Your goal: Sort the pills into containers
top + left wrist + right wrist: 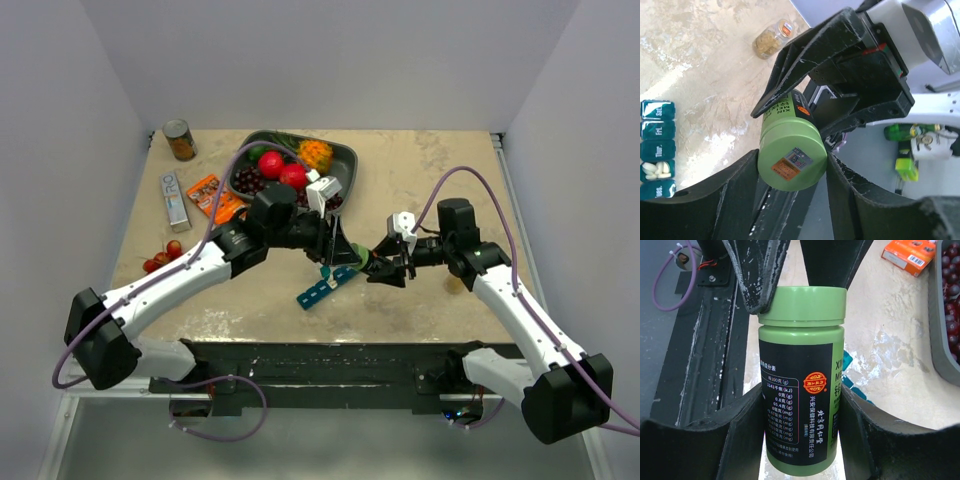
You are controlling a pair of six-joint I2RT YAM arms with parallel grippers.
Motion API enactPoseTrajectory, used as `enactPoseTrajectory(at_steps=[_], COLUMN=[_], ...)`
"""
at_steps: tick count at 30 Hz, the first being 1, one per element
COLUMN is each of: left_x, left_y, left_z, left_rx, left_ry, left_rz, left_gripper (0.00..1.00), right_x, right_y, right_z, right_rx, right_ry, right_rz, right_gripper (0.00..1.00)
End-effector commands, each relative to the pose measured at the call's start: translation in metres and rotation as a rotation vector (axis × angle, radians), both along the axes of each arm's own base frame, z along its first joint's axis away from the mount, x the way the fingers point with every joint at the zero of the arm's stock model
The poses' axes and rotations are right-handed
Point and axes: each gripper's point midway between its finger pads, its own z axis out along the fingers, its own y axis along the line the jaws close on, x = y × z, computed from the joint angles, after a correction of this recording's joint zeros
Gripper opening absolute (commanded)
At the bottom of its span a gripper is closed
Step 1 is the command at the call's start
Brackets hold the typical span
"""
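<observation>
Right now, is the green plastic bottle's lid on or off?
On: its green lid sits flush on the black-labelled bottle.

You have the green plastic pill bottle (370, 265) up between the left gripper (347, 258) and right gripper (388, 268), above the beige table (430, 170), with the teal plastic pill-organizer strip (320, 290) lying just front-left of it and the dark grey fruit tray (350, 160) behind.

Smooth green plastic bottle (800, 340); mottled matt tabletop (430, 170).
</observation>
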Motion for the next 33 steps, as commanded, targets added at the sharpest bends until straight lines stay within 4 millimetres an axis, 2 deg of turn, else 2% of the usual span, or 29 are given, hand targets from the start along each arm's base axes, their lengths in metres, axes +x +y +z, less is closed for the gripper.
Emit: enactPoseTrajectory(at_steps=[1, 3, 8, 9, 11, 12, 16, 19, 23, 24, 26, 27, 29, 33], left_x=[-0.026, -0.038, -0.050, -0.048, -0.047, -0.040, -0.025, -0.011, -0.001, 0.001, 0.002, 0.003, 0.001, -0.007], left_y=[-0.011, -0.013, -0.004, -0.002, 0.005, 0.008, 0.018, 0.015, 0.006, 0.007, 0.007, 0.010, 0.015, 0.022], left_z=[0.008, 0.009, -0.003, -0.007, -0.015, -0.020, -0.029, -0.020, -0.002, 0.001, 0.018, 0.015, 0.030, 0.040], left_rx=[-0.037, -0.074, -0.063, -0.045, 0.018, 0.053, 0.128, 0.120, 0.071, 0.063, 0.015, 0.014, -0.028, -0.072], left_ry=[-0.087, -0.109, -0.239, -0.308, -0.336, -0.426, -0.603, -0.702, -0.721, -0.699, -0.728, -0.706, -0.728, -0.704], left_rz=[-0.250, -0.345, -0.473, -0.502, -0.516, -0.525, -0.515, -0.458, -0.377, -0.338, -0.285, -0.249, -0.209, -0.163], left_gripper=[0.25, 0.23, 0.22, 0.22, 0.21, 0.21, 0.25, 0.39, 0.58, 0.67, 0.77, 0.87, 0.99, 1.00], right_x=[-0.001, -0.005, -0.010, -0.012, -0.013, -0.014, -0.016, -0.016, -0.015, -0.014, -0.015, -0.014, -0.014, -0.014], right_y=[0.006, 0.008, 0.010, 0.010, 0.011, 0.011, 0.012, 0.012, 0.012, 0.011, 0.011, 0.011, 0.011, 0.011], right_z=[0.021, 0.025, 0.031, 0.031, 0.032, 0.032, 0.033, 0.032, 0.030, 0.030, 0.029, 0.029, 0.029, 0.028], right_rx=[0.055, 0.070, 0.100, 0.103, 0.114, 0.118, 0.128, 0.127, 0.121, 0.118, 0.114, 0.112, 0.110, 0.107], right_ry=[-0.060, -0.049, -0.026, -0.016, -0.007, 0.002, 0.010, 0.010, 0.003, -0.004, -0.004, -0.009, -0.013, -0.017], right_rz=[0.040, 0.055, 0.087, 0.091, 0.101, 0.106, 0.120, 0.120, 0.114, 0.111, 0.110, 0.108, 0.106, 0.104], right_gripper=[0.00, 0.00, 0.00, 0.00, 0.00, 0.00, 0.00, 0.00, 0.00, 0.00, 0.00, 0.00, 0.00, 0.00])
